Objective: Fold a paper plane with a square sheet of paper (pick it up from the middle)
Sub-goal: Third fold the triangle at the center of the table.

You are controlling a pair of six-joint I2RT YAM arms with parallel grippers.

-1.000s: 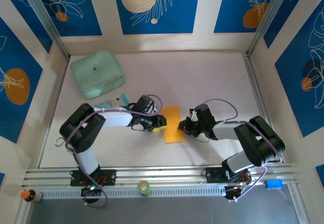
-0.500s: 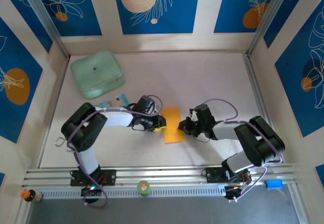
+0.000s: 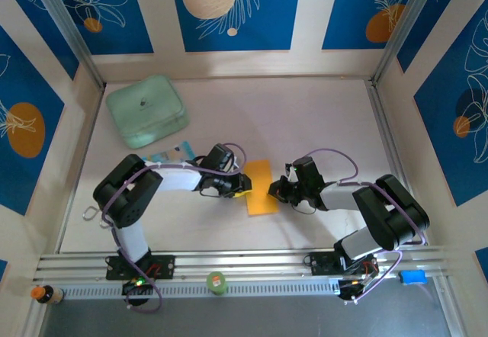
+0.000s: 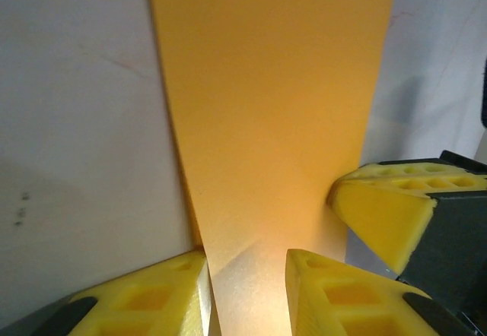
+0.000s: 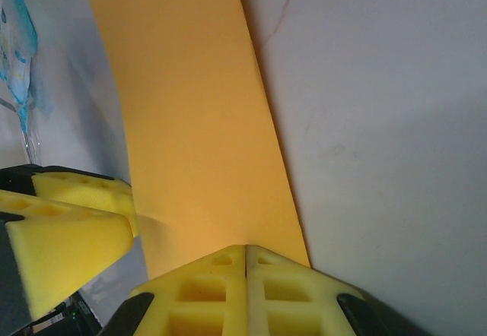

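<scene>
Sheet of paper (image 3: 260,187) lies unmoved since a second ago. Left tool (image 4: 247,279) straddles its edge, fingers apart; right tool (image 5: 245,258), low opposite, is closed.

Top external: high behind the near edge of the desk (image 3: 305,116), looking down over all of it. Wrist views: very close, facing each other across the square sheet of paper (image 3: 259,188) mid-desk, common to all three.

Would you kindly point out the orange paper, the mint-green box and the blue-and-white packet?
orange paper (image 3: 261,190): top view, its middle.
mint-green box (image 3: 146,110): top view, lid centre.
blue-and-white packet (image 3: 171,154): top view, its middle.
</scene>
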